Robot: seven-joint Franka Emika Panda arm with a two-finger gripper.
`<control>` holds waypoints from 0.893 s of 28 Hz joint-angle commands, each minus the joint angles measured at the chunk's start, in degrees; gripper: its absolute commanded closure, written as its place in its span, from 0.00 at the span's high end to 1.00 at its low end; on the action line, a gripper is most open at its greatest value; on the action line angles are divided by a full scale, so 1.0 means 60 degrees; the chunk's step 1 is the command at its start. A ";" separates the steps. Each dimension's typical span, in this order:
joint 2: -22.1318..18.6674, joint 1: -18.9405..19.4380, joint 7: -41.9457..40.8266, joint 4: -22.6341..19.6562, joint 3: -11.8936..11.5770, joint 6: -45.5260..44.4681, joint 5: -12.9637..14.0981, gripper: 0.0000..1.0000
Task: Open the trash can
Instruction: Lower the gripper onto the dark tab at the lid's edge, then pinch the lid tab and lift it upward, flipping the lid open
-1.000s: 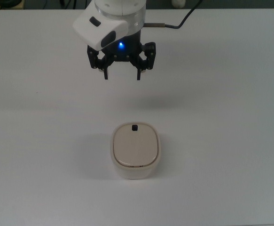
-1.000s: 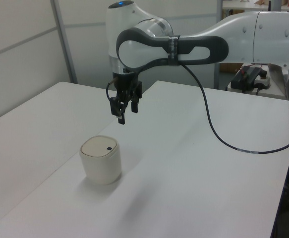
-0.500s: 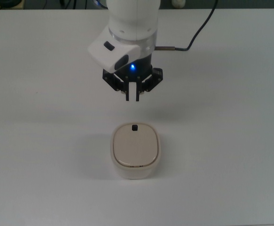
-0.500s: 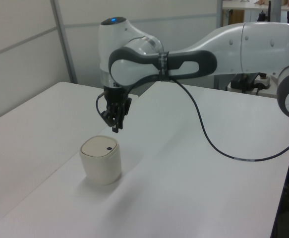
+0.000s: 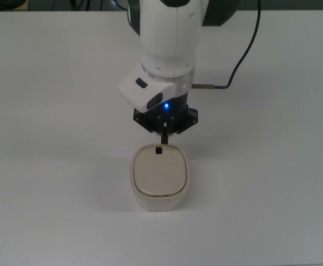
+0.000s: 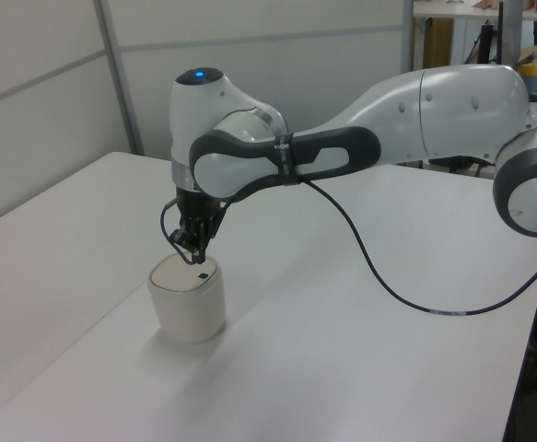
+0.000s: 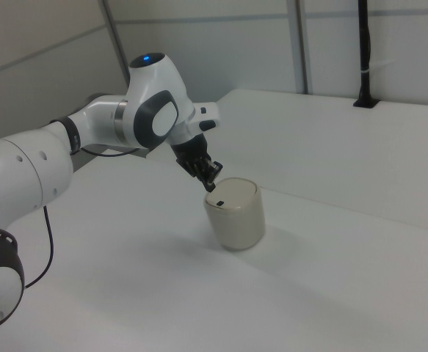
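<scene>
On the white tabletop (image 5: 50, 183), nearest the lower edge of the top view, stands the small cream-beige plastic trash can (image 5: 160, 177), a rounded-rectangle bin that sits upright with its flat beige lid (image 5: 159, 172) closed and level. A tiny black square button (image 5: 159, 150) sits on the lid near the edge that faces the arm; in the left view it shows on the lid's right part (image 6: 203, 276), in the right view on the lid's left part (image 7: 216, 202).

Just past that edge hangs the black two-finger gripper (image 5: 164, 137), its fingers drawn together into a single narrow tip that points down at the button. In the left view the tip (image 6: 200, 261) is just above the lid; whether it touches the button cannot be told. A small blue light (image 5: 166, 105) glows on the white hand above the fingers.

Farther back, the white and grey Franka arm (image 6: 342, 157) reaches in from the left view's right, and a thin black cable (image 6: 406, 285) loops from the wrist down over the table.
</scene>
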 commanded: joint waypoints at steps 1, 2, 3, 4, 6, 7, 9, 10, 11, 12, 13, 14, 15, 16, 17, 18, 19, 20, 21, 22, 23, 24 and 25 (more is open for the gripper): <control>-0.0001 0.0206 0.0249 -0.0151 -0.0219 0.0364 -0.0165 0.00; 0.0014 0.0206 0.0249 -0.0151 -0.0219 0.0452 -0.0165 0.00; 0.0072 0.0206 0.0249 -0.0151 -0.0219 0.0467 -0.0165 0.00; 0.0116 0.0206 0.0249 -0.0151 -0.0219 0.0482 -0.0165 0.00; 0.0175 0.0206 0.0249 -0.0151 -0.0219 0.0482 -0.0209 0.00; 0.0189 0.0206 0.0249 -0.0151 -0.0219 0.0496 -0.0253 0.00; 0.0233 0.0206 0.0249 -0.0151 -0.0219 0.0511 -0.0297 0.00; 0.0291 0.0206 0.0249 -0.0151 -0.0219 0.0497 -0.0297 0.00; 0.0336 0.0206 0.0249 -0.0151 -0.0219 0.0497 -0.0297 0.00; 0.0350 0.0206 0.0234 -0.0151 -0.0233 0.0497 -0.0297 0.00; 0.0365 0.0206 0.0234 -0.0137 -0.0233 0.0497 -0.0297 0.00; 0.0394 0.0206 0.0220 -0.0151 -0.0233 0.0511 -0.0312 0.00; 0.0395 0.0206 0.0219 -0.0151 -0.0233 0.0511 -0.0312 0.00; 0.0409 0.0206 0.0219 -0.0151 -0.0233 0.0511 -0.0312 0.00; 0.0438 0.0206 0.0205 -0.0151 -0.0248 0.0511 -0.0312 0.00; 0.0482 0.0206 0.0205 -0.0151 -0.0263 0.0511 -0.0312 0.00; 0.0540 0.0206 0.0205 -0.0151 -0.0292 0.0511 -0.0312 0.00; 0.0585 0.0206 0.0205 -0.0151 -0.0292 0.0511 -0.0326 0.00; 0.0599 0.0206 0.0190 -0.0151 -0.0306 0.0526 -0.0326 0.00; 0.0614 0.0206 0.0190 -0.0151 -0.0292 0.0526 -0.0341 0.00; 0.0629 0.0206 0.0190 -0.0151 -0.0292 0.0540 -0.0370 0.00; 0.0672 0.0206 0.0205 -0.0151 -0.0292 0.0584 -0.0385 0.00; 0.0731 0.0206 0.0219 -0.0151 -0.0292 0.0671 -0.0400 0.00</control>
